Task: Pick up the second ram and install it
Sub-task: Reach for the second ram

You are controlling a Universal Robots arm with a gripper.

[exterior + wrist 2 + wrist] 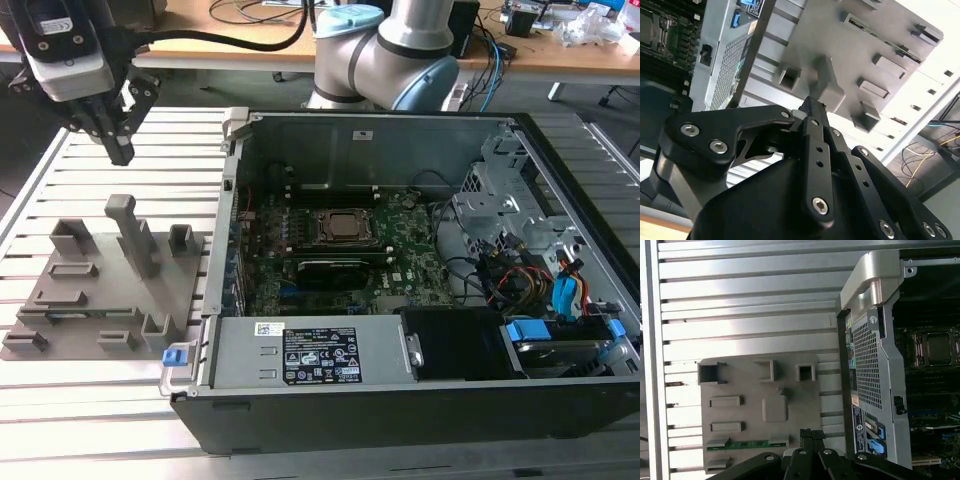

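Green stick in the gray block, gripper up above with nothing in it.
The second ram (747, 443) stands on edge in a slot at the near end of the gray block (100, 285). Farther back and higher up, the gripper (121, 152) has its fingers pinched together, well apart from the ram.

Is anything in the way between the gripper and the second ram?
Nothing visible. The gripper hangs above the fixture, and the ram stands uncovered in its slot there. The fixture's tall post stands beside it, not over it.
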